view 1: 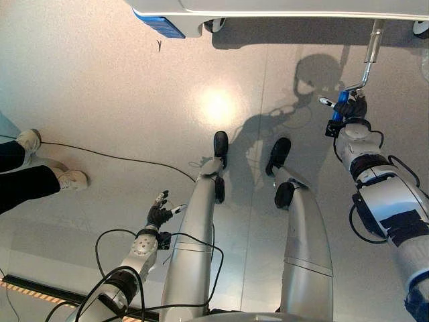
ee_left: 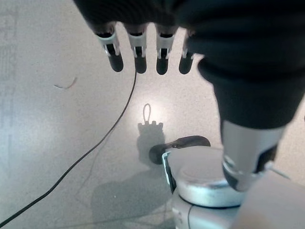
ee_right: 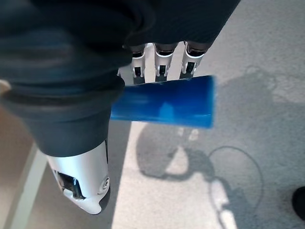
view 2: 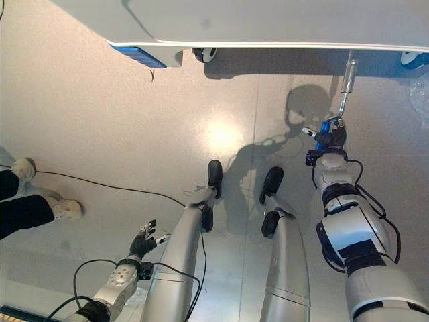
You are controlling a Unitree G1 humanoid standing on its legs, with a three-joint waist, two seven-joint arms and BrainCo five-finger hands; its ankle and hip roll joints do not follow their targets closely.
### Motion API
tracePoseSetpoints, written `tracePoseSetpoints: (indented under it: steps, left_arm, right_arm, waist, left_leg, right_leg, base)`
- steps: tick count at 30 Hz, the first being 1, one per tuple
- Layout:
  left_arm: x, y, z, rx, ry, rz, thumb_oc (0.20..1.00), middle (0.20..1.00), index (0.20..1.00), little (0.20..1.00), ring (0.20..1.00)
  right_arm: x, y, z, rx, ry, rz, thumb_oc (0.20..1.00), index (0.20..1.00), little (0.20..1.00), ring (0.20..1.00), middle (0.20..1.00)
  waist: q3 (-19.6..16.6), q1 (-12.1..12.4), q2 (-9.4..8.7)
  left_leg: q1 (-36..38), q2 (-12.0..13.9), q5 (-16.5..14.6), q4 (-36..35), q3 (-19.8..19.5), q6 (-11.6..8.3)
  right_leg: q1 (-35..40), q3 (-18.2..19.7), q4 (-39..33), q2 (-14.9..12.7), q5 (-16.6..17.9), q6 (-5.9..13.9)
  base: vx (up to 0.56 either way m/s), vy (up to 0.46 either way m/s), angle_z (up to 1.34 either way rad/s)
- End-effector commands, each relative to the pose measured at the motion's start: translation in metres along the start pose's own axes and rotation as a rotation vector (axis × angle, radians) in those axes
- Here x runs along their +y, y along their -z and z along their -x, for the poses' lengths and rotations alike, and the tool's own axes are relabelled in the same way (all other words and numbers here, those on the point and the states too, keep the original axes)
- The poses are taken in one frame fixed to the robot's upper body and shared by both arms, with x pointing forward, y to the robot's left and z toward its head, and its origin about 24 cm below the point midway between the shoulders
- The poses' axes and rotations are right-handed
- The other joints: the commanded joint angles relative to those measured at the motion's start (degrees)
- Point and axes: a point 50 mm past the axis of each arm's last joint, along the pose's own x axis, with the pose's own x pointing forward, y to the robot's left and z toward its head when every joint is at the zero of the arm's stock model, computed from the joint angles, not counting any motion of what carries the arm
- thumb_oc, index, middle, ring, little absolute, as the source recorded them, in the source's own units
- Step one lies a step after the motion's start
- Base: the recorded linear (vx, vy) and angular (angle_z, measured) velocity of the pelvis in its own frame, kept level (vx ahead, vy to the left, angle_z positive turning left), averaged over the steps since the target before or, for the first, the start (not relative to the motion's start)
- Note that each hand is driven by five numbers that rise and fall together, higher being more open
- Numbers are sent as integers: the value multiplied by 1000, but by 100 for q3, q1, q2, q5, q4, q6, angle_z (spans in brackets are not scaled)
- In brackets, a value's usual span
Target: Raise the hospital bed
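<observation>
The hospital bed's white frame (view 1: 268,8) runs along the far edge of the floor. A metal crank rod (view 1: 371,50) comes down from it and ends in a blue handle (view 1: 342,104). My right hand (view 1: 354,107) is at that handle. In the right wrist view the blue handle (ee_right: 167,102) lies across the tips of the straight fingers (ee_right: 162,62), with the thumb (ee_right: 81,181) apart on the other side. My left hand (view 1: 159,215) hangs low at my left side with relaxed fingers (ee_left: 138,52) over bare floor.
A person's dark trouser legs and white shoes (view 1: 27,178) stand at the far left. A thin black cable (view 1: 114,157) runs across the floor from there. A bed caster (view 1: 216,25) and a blue corner piece (view 1: 161,23) sit under the frame.
</observation>
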Motion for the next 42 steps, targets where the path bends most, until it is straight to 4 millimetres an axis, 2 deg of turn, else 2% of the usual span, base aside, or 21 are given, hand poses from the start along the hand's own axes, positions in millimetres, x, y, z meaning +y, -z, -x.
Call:
tracePoseSetpoints:
  steps: [1, 7, 11, 12, 13, 14, 34, 35, 42]
  left_arm:
    - [-9, 18, 13, 45, 21, -1, 1000, 1000, 1000, 1000, 1000]
    - [-9, 17, 12, 39, 16, 2, 1000, 1000, 1000, 1000, 1000]
    - [-8, 17, 12, 34, 14, 7, 1000, 1000, 1000, 1000, 1000]
    - [-8, 17, 13, 35, 14, 7, 1000, 1000, 1000, 1000, 1000]
    - [-7, 17, 13, 35, 14, 6, 1000, 1000, 1000, 1000, 1000]
    - [-7, 17, 13, 37, 15, 3, 1000, 1000, 1000, 1000, 1000]
    - [-7, 22, 17, 44, 37, -18, 1000, 1000, 1000, 1000, 1000]
    - [-7, 21, 16, 43, 32, -18, 1000, 1000, 1000, 1000, 1000]
    - [-2, 21, 14, 48, 6, -18, 1000, 1000, 1000, 1000, 1000]
  right_arm:
    - [-29, 9, -3, 17, 74, 19, 1000, 1000, 1000, 1000, 1000]
    - [-23, 20, 0, 46, 57, 13, 1000, 1000, 1000, 1000, 1000]
    - [-20, 18, 0, 34, 48, 12, 1000, 1000, 1000, 1000, 1000]
    - [-20, 17, 0, 33, 47, 14, 950, 950, 950, 950, 950]
    - [-20, 17, 0, 31, 45, 17, 856, 856, 856, 856, 856]
    - [-20, 17, 0, 30, 44, 25, 200, 200, 200, 200, 200]
    - [-31, -9, -7, -51, 79, 50, 200, 200, 200, 200, 200]
    - [-33, -13, -8, -62, 88, 41, 1000, 1000, 1000, 1000, 1000]
    - [-32, -21, -9, -76, 98, 27, 1000, 1000, 1000, 1000, 1000]
  waist:
    - [-85, -16, 544]
    - [-85, -38, 533]
    - [-85, -35, 543]
    - [-85, -34, 548]
    - [-85, -33, 555]
    - [-85, -33, 562]
    - [-85, 33, 584]
    - [-85, 32, 575]
    - [-85, -1, 503]
  left_leg:
    - [-95, 114, -66, 16, -218, -273]
    - [-102, 115, -47, -8, -192, -267]
    - [-94, 112, -33, -57, -178, -251]
    - [-98, 110, -32, -57, -176, -251]
    - [-100, 113, -29, -53, -176, -253]
    - [-100, 113, -28, -48, -179, -255]
    - [-80, 110, -11, -143, -171, -262]
    - [-71, 106, -7, -149, -177, -261]
    - [-42, 124, 30, -242, -166, -272]
  right_leg:
    - [156, 210, 130, -72, 96, 526]
    - [157, 198, 88, -69, 132, 542]
    - [138, 200, 72, -70, 154, 556]
    - [127, 203, 71, -71, 155, 557]
    - [123, 201, 72, -76, 150, 559]
    - [117, 192, 85, -87, 145, 561]
    - [137, 159, 65, -115, 107, 567]
    - [144, 163, 55, -112, 113, 570]
    - [180, 158, -33, -100, 165, 568]
  base:
    - [0, 0, 0]
    - [0, 0, 0]
    - [0, 0, 0]
    - [0, 0, 0]
    - [0, 0, 0]
    - [0, 0, 0]
    - [0, 0, 0]
    - [0, 0, 0]
    - [0, 0, 0]
